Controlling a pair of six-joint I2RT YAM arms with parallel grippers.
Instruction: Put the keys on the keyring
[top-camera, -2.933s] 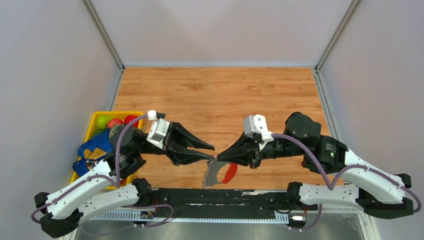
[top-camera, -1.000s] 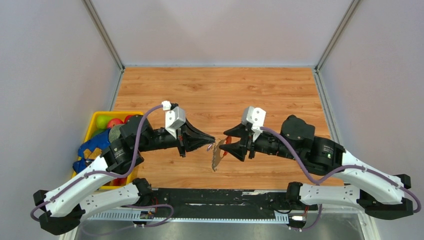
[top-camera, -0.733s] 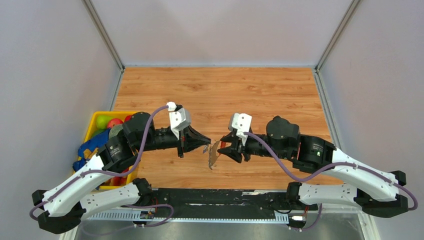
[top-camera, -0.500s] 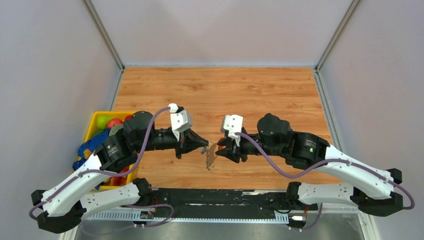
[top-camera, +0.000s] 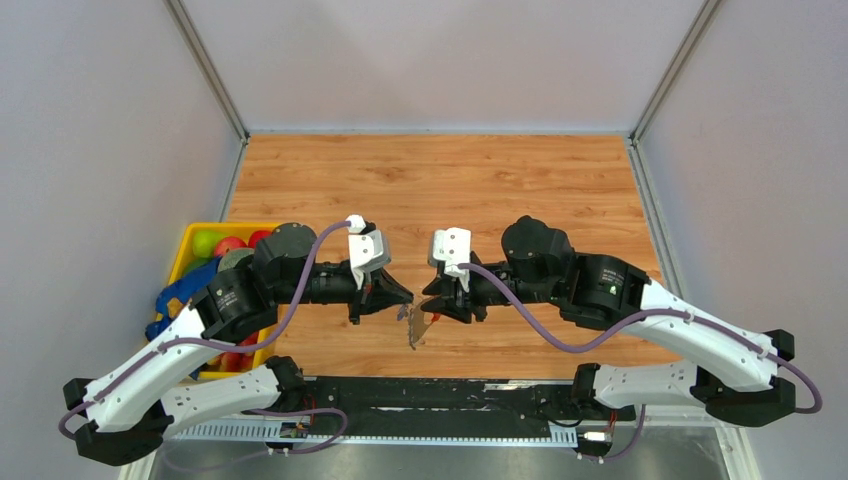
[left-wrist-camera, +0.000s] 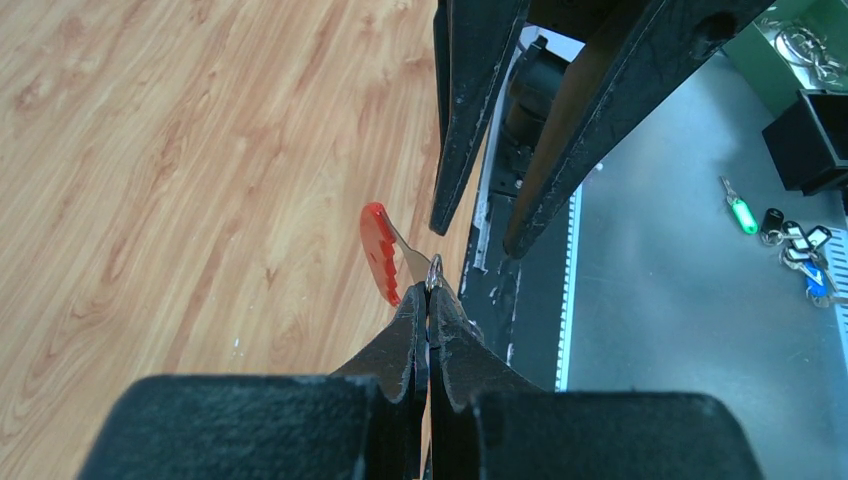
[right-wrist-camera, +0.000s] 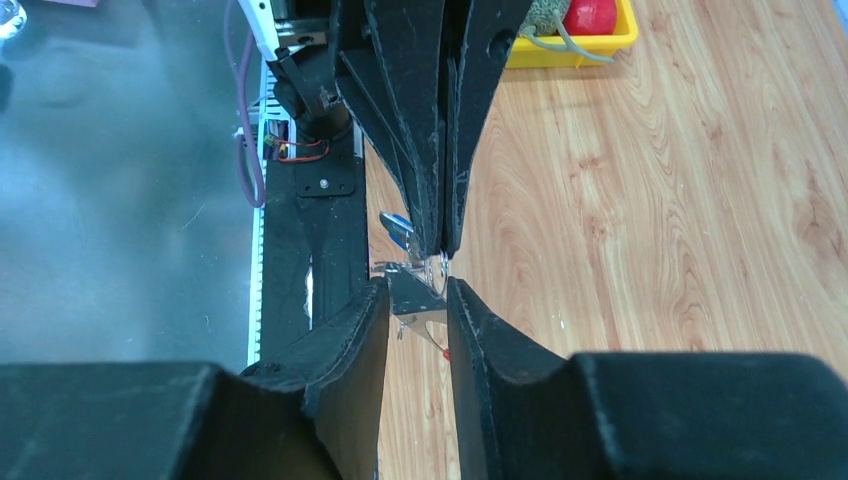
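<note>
My left gripper is shut on a small metal ring, held above the table. The keyring hangs from that ring, its grey jagged piece with a red toothed edge. The blue tag of the keys shows right next to the left fingers; how it is attached I cannot tell. My right gripper faces the left one tip to tip. Its jaws stand a narrow gap apart, with the grey piece showing between them; contact is unclear.
A yellow bin with coloured balls and a blue cloth sits at the left table edge. The black base rail runs along the near edge under the grippers. Grey walls close in both sides.
The right gripper has come left toward the left gripper and its jaws have opened and are now closing. The left gripper came lower and shut. The hanging keyring moved left with them.
</note>
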